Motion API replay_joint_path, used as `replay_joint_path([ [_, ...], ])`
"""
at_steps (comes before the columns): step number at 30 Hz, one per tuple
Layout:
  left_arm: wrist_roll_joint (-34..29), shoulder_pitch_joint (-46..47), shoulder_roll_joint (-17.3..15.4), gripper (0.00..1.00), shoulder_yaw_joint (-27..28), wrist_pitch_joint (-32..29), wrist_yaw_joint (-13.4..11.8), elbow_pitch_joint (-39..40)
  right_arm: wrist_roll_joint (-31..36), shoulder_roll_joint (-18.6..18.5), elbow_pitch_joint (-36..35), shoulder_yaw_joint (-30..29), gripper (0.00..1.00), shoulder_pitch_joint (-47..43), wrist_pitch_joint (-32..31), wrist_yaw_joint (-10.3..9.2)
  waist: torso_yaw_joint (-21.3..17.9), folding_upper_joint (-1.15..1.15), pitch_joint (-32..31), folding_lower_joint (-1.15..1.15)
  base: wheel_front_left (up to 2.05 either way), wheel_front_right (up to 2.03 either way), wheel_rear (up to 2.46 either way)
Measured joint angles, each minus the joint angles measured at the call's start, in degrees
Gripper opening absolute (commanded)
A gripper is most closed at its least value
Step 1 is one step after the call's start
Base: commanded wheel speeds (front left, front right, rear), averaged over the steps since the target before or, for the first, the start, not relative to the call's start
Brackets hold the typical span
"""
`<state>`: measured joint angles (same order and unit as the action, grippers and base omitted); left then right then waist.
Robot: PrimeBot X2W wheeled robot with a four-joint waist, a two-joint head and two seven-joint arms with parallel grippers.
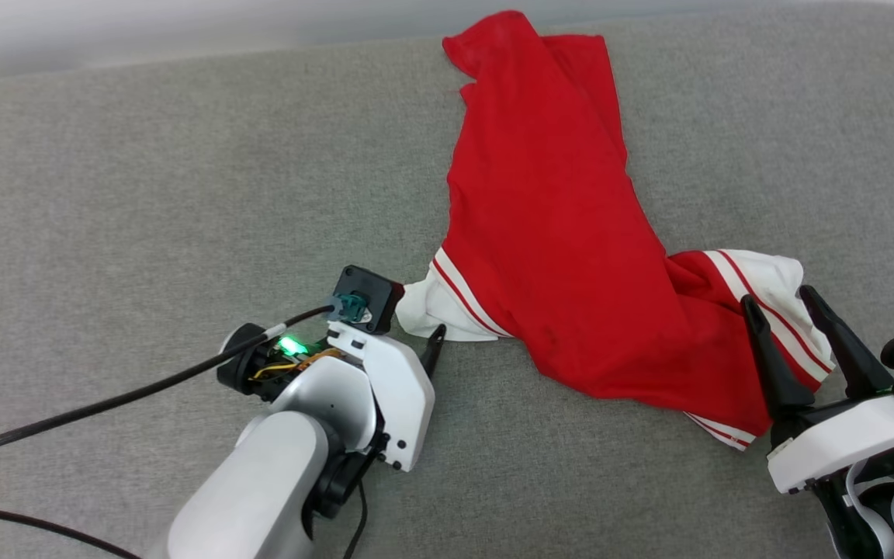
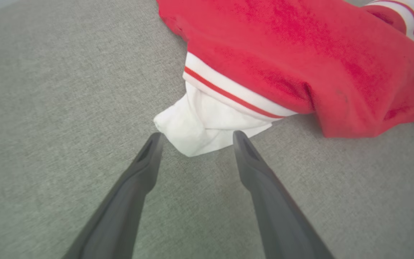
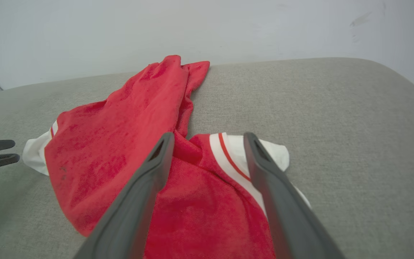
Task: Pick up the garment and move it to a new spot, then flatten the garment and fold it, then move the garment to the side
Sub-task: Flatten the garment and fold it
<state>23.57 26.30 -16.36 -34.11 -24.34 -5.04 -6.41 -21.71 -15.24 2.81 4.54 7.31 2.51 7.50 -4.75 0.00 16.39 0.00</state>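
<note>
Head view: shirt (image 1: 548,233) rumpled, both my claws open.
It runs from the cushion's (image 1: 144,194) far edge toward the near right. My left claw (image 2: 196,138) brackets a white sleeve (image 2: 207,126); my right claw (image 1: 779,299) hovers at the other sleeve (image 1: 765,272). Pinching only the sleeves may let the twisted body drag and bunch. Grey woven cushion, pale wall (image 3: 228,28) behind.

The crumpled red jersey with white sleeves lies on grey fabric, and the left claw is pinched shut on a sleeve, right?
No: the left gripper is open, fingers apart at a white sleeve tip of the red jersey, as the left wrist view shows. The rest holds.
</note>
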Motion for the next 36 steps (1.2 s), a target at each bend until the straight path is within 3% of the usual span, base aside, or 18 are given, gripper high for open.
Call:
replay_joint_path([
  [9,0.9,2.4,2.4,1.00,0.3,0.3,-0.8,-6.8,-0.5,0.0,1.4,0.7,1.00,1.2,1.6,0.00,-1.7,0.00,3.4,0.00,0.00,0.00,0.00],
  [10,1.2,2.6,2.6,0.35,0.1,0.2,-0.5,-7.7,-0.5,0.0,1.6,0.8,1.00,1.4,1.7,0.00,-1.9,0.00,3.6,0.00,0.00,0.00,0.00],
  [11,1.6,2.8,2.8,0.00,-0.1,-0.2,0.0,-8.4,-0.6,0.0,1.9,0.9,1.00,1.6,1.8,0.00,-2.0,0.00,3.7,0.00,0.00,0.00,0.00],
  [18,2.3,1.7,2.8,0.00,-0.7,3.8,1.8,-9.6,-0.8,0.1,3.7,1.2,1.00,2.0,2.5,0.00,-2.0,0.00,2.8,0.00,0.00,0.00,0.00],
  [23,4.0,-3.1,0.5,0.00,-1.4,5.3,4.3,-4.2,-0.6,0.2,4.7,1.0,1.00,1.1,2.6,0.00,-1.0,0.00,-0.1,0.00,0.00,0.00,0.00],
  [29,4.7,-10.6,-7.5,0.00,-1.0,1.9,4.5,8.9,-0.2,0.9,5.3,0.9,1.00,-0.7,2.2,0.00,1.0,0.00,-4.6,0.00,0.00,0.00,0.00],
  [36,6.3,-19.7,-16.3,0.00,2.9,-2.8,-0.2,24.7,0.3,2.1,5.2,0.7,1.00,-1.9,1.5,0.00,3.8,0.00,-8.6,0.00,0.00,0.00,0.00],
])
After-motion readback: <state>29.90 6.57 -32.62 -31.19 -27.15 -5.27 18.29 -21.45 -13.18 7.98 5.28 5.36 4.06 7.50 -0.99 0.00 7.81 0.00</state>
